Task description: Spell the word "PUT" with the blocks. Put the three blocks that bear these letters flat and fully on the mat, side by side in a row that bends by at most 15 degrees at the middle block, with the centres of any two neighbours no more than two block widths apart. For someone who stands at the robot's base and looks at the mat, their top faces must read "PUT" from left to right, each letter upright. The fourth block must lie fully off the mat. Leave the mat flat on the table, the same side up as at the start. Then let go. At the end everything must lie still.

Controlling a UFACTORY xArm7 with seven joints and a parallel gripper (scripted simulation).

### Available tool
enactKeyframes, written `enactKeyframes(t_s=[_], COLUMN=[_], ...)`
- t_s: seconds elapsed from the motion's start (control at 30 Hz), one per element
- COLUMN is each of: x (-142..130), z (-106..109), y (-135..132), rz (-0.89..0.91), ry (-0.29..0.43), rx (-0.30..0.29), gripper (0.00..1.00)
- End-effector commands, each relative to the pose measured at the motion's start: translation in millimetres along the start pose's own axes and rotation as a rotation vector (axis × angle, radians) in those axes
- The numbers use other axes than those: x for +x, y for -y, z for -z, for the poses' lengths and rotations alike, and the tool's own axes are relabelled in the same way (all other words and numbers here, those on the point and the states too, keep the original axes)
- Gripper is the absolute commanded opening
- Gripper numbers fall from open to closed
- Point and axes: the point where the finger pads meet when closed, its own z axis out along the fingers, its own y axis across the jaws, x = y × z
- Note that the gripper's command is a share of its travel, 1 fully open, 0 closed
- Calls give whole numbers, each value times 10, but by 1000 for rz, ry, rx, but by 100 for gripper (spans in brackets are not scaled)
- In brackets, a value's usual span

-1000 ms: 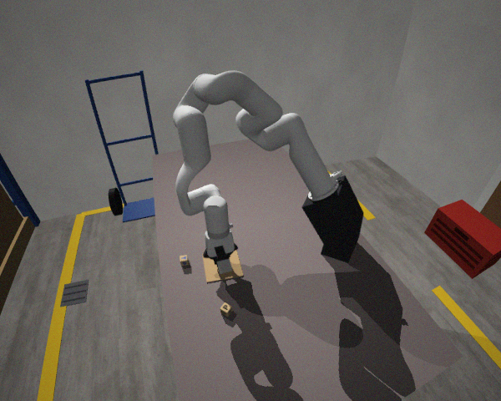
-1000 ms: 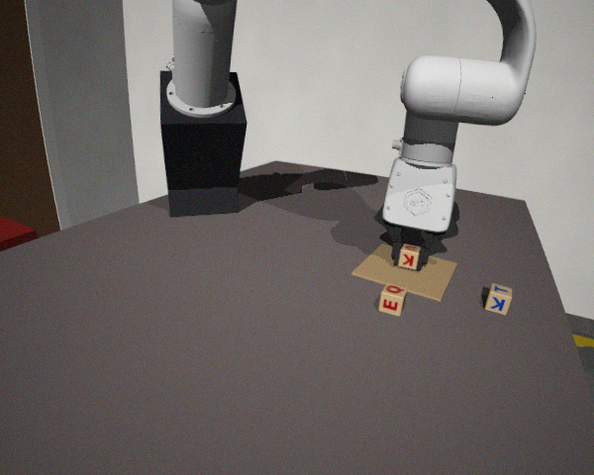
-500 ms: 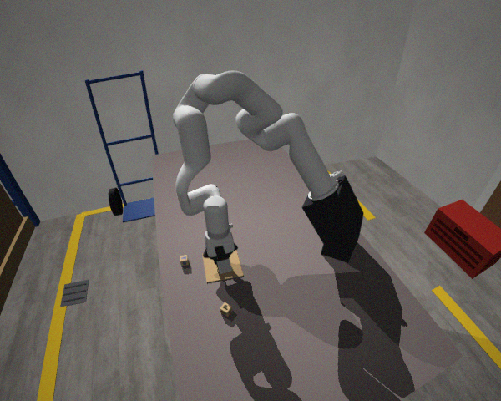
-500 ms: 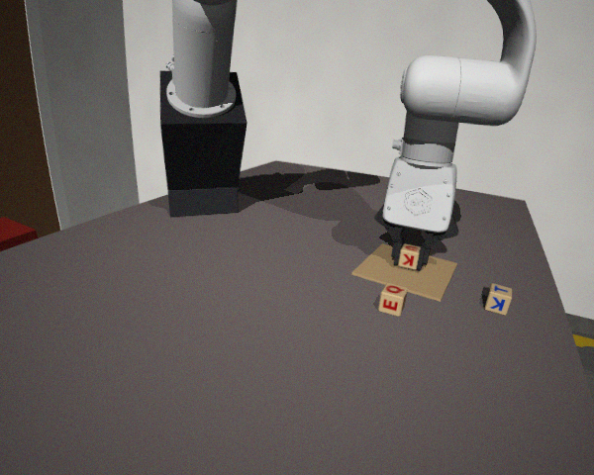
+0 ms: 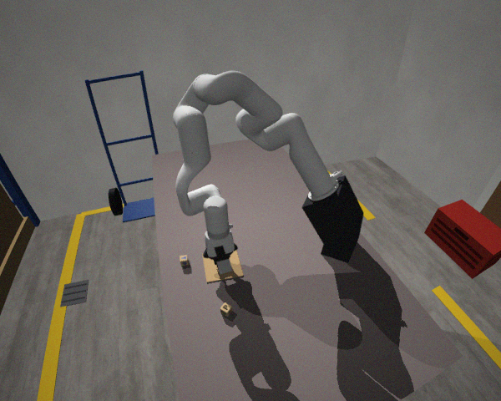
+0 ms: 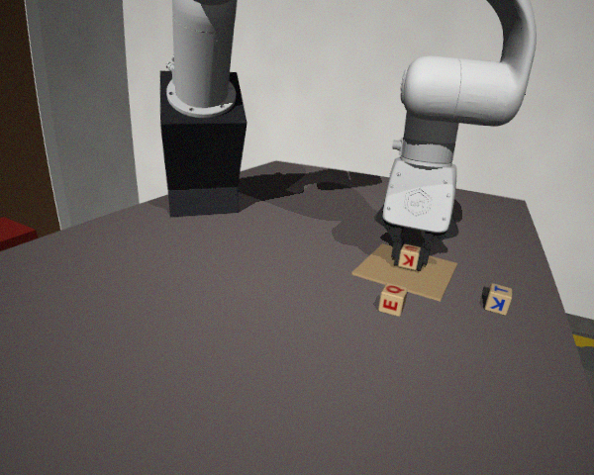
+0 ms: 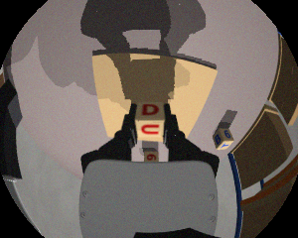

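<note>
My gripper [image 6: 409,266] [image 7: 150,112] is shut on the U block [image 6: 409,258] [image 7: 150,124], U on top, over the middle part of the tan mat [image 5: 211,274] [image 6: 436,288] [image 7: 199,79]. I cannot tell whether this block touches the mat; the arm hides it in the top view. The P block [image 5: 225,308] lies off the mat, turned askew, and is hidden in the exterior view. The T block [image 5: 184,261] [image 6: 499,299] [image 7: 223,139] lies off the mat, a blue T on top. The Q block [image 6: 392,300] [image 7: 150,156] stands beside the mat's edge, apparently off it.
The table [image 5: 190,337] [image 6: 236,357] carries the mat and blocks. The black robot pedestal [image 5: 336,220] [image 6: 202,158] stands well away from the mat. The T block is near one table edge. A red box [image 5: 468,237] and a blue hand truck [image 5: 108,142] stand beyond the table.
</note>
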Motion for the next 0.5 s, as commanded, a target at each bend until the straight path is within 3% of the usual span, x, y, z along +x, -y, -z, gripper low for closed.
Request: enactKeyframes(t_s=[0.0, 0.47], x=[7, 7], z=[-3, -29], y=[-8, -8], rz=[0, 0], ry=[-2, -2], rx=[-2, -2], gripper=[27, 27])
